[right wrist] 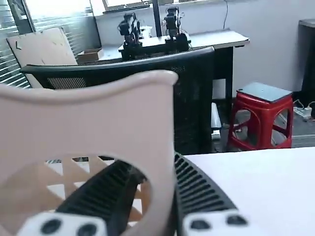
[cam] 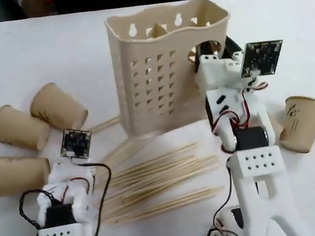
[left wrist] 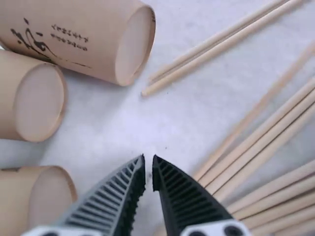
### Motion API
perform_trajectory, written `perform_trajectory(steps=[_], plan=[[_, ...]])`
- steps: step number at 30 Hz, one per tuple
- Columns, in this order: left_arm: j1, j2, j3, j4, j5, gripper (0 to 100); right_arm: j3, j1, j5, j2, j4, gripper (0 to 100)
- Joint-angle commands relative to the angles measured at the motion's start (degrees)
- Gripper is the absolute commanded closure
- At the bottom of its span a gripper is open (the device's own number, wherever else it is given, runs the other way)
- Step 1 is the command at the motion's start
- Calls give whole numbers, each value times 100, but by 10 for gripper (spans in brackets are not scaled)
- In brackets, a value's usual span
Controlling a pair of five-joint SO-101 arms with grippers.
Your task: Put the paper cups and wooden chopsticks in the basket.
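Right wrist view — basket [right wrist: 123, 113] hides right jaws, grip unclear; left jaws clenched.

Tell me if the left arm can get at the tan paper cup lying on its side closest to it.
Probably yes. The tan paper cup lies just beside the left gripper with bare white table between them; the jaws are shut and must open first.
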Motion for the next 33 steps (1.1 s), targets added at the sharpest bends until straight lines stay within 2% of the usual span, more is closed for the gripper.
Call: perform_trajectory(steps=[1, 4, 5, 10, 13, 18, 27, 33], plan=[[31, -66, -35, -677, -369, 950, -132, -40, 44, 127, -374, 982], [92, -31, -325, -1240, -1275, 950, -123, -40, 35, 207, -374, 982], [171, -22, -571, -1222, -1292, 950, -132, -40, 35, 207, -382, 982], [514, -4, -2075, -431, -475, 950, -132, 13, 35, 233, -567, 982], [884, 391, -2549, -448, -255, 950, -132, 84, 35, 259, -567, 982], [1059, 2580, -3314, -1011, 44, 950, -158, 277, 35, 268, -576, 982], [1332, 7424, -6382, -1073, 721, 950, -193, 338, 79, 277, -971, 982], [1393, 9297, -7508, -1029, 738, 950, -519, 365, 79, 848, -1024, 982]])
